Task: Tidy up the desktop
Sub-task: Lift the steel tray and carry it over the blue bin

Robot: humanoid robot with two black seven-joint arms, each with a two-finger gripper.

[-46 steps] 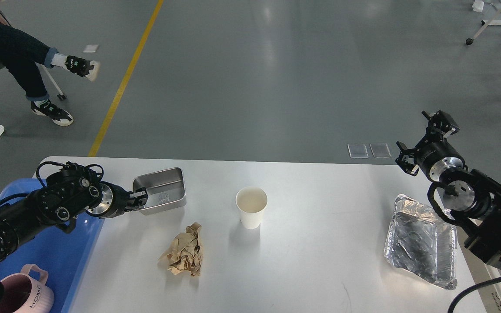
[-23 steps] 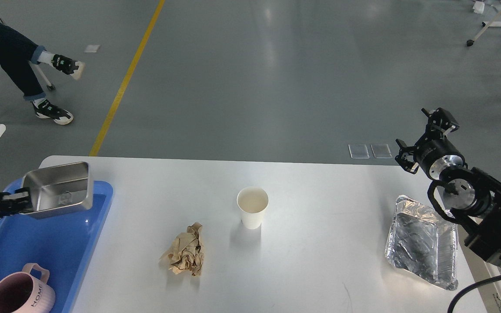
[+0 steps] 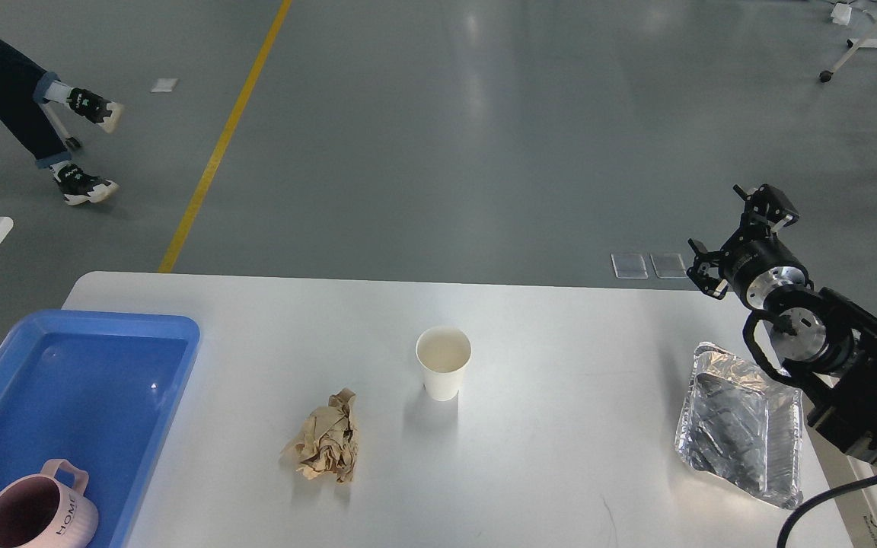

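Mug, pink, stands nearest, in the near corner of the blue tray at the table's left end. Foil tray lies near the right edge of the white table. Crumpled brown paper sits toward the middle, with a white paper cup upright just beyond it. Right gripper hangs above the far right corner, fingers spread and holding nothing. Left gripper is out of sight. A seated person's legs show at far left.
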